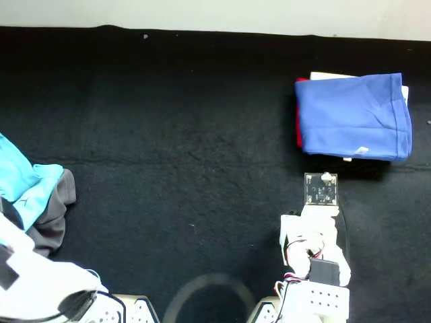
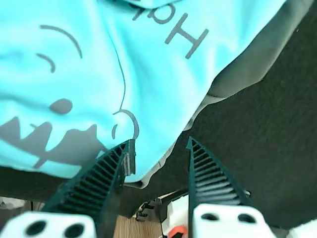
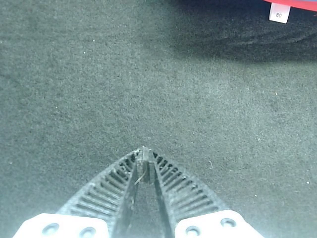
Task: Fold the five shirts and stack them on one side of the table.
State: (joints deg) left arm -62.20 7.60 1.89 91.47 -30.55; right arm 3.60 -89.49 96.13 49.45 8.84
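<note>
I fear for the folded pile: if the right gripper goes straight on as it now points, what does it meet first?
Probably the folded stack, at its near edge, beyond some black table; depth is unclear.

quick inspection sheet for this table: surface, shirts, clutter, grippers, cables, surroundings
surface: black cloth covers the table.
job's things: folded stack far right, blue shirt on top, red shirt and white shirt edges beneath; cyan shirt lies unfolded over grey shirt at the left edge.
clutter: nothing seen.
grippers: left gripper open at the cyan shirt's edge; right gripper shut, empty, over bare cloth.
cables: wires on the right arm.
surroundings: pale wall beyond the table.
</note>
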